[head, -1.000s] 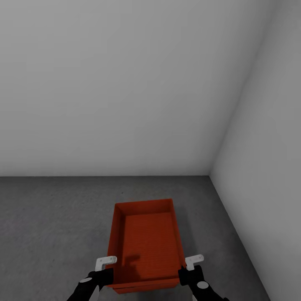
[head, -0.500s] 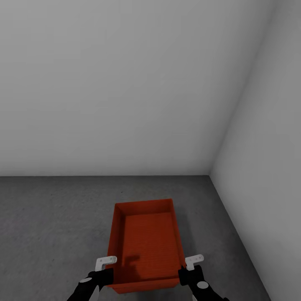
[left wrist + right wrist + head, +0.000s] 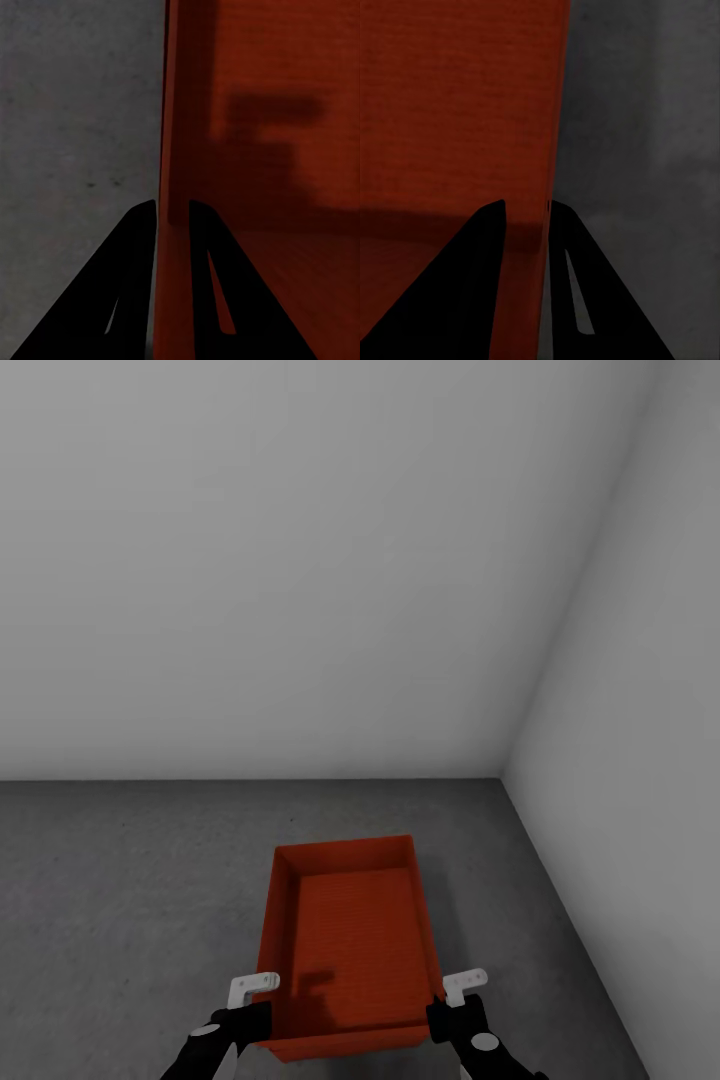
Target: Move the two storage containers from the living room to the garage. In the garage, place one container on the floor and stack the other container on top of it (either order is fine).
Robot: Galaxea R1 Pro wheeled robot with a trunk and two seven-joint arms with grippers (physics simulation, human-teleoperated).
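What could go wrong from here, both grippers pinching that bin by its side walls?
1. The left gripper and right gripper each straddle only a thin side wall of the storage container; the wall could slip out or the bin could tilt if one arm leads.
2. Both grips sit at the near end, so the far end may sag or strike the floor first.
3. The side wall is close on the right, leaving little room.

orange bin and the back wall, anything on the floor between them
Nothing: in the head view, only bare grey concrete floor lies between the storage container and the pale back wall.
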